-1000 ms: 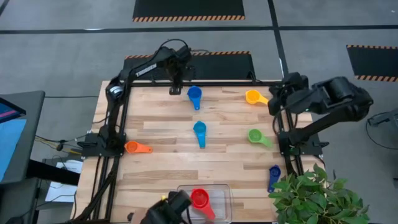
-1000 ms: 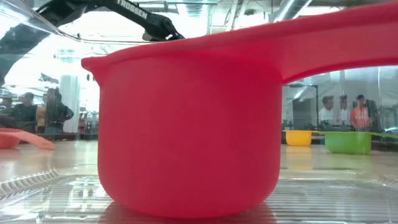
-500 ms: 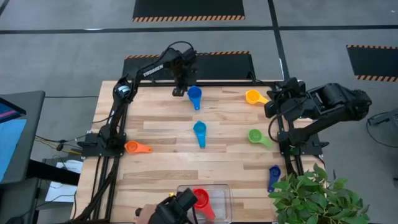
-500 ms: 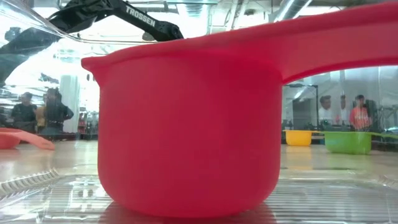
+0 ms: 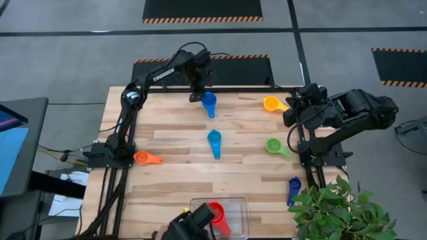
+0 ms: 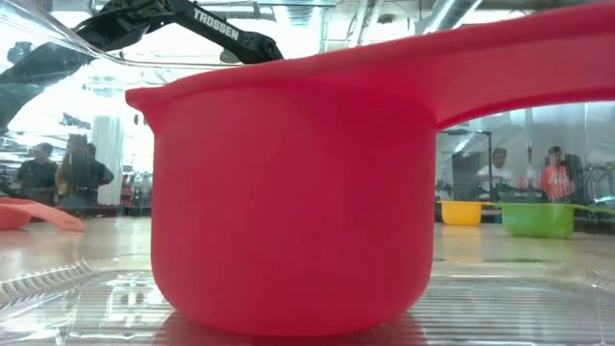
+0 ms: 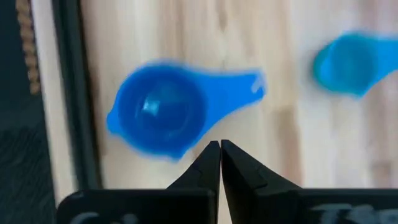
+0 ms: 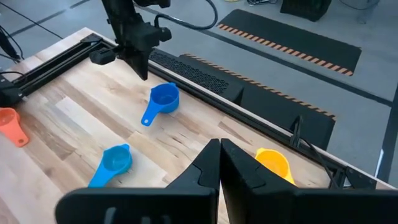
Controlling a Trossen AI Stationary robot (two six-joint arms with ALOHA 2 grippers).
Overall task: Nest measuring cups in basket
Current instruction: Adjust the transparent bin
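A red measuring cup (image 5: pixel 215 213) stands on its base in the clear basket (image 5: pixel 235 208) at the near edge and fills the low view (image 6: pixel 288 192). A blue cup (image 5: pixel 209 101) sits near the far edge, handle toward the near side. A light blue cup (image 5: pixel 214 140) lies mid-table. The orange cup (image 5: pixel 143 158) is left. The yellow (image 5: pixel 271 103), green (image 5: pixel 274 145) and dark blue (image 5: pixel 294 187) cups are right. My left gripper (image 7: pixel 220 149) hovers shut just left of the blue cup (image 7: pixel 161 113). My right gripper (image 8: pixel 220 149) waits shut above the table's right edge, near the yellow cup (image 8: pixel 272 162).
A potted plant (image 5: pixel 337 210) overhangs the near right corner beside the dark blue cup. A dark object (image 5: pixel 190 225) sits at the near edge, left of the basket. Black frame rails run along the far edge (image 8: pixel 205 74). People stand in the room beyond (image 6: pixel 524 173).
My left gripper has moved along the far edge toward the right, closing in on the blue cup, fingers staying shut. My right arm has drawn in a little toward the table. The dark object by the basket has shifted. No cup has moved.
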